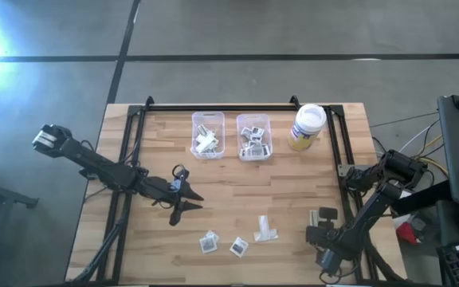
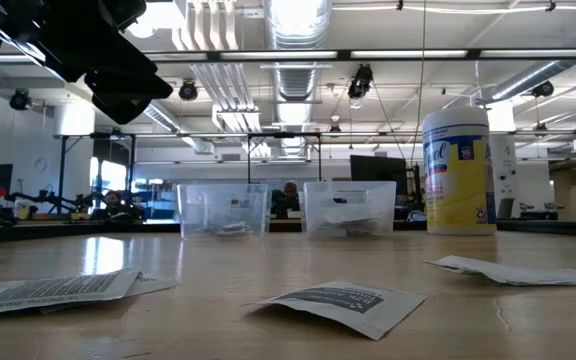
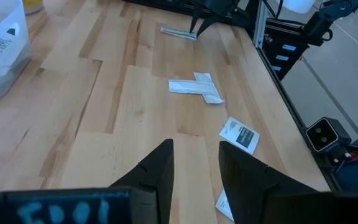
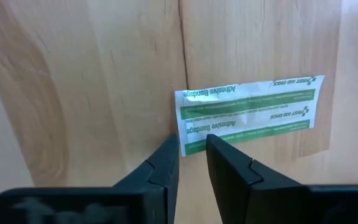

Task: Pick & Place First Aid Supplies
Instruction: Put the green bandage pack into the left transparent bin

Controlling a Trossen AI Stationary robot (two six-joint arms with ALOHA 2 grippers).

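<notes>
While your right pincer (image 4: 188,158) sits low over the near-right desk (image 1: 293,171), its jaws stand slightly apart, straddling the end edge of an adhesive bandage strip (image 4: 248,116) lying flat; nothing gripped yet. Judged: get one finger under the edge before you close, or the paper will skid. Your left pincer (image 3: 196,165) hovers mid-desk, parted, empty. Loose packets (image 1: 237,245) lie along the near edge; two bins (image 1: 254,137) wait at the far side. Whether the fingertips touch the wood is hidden.
</notes>
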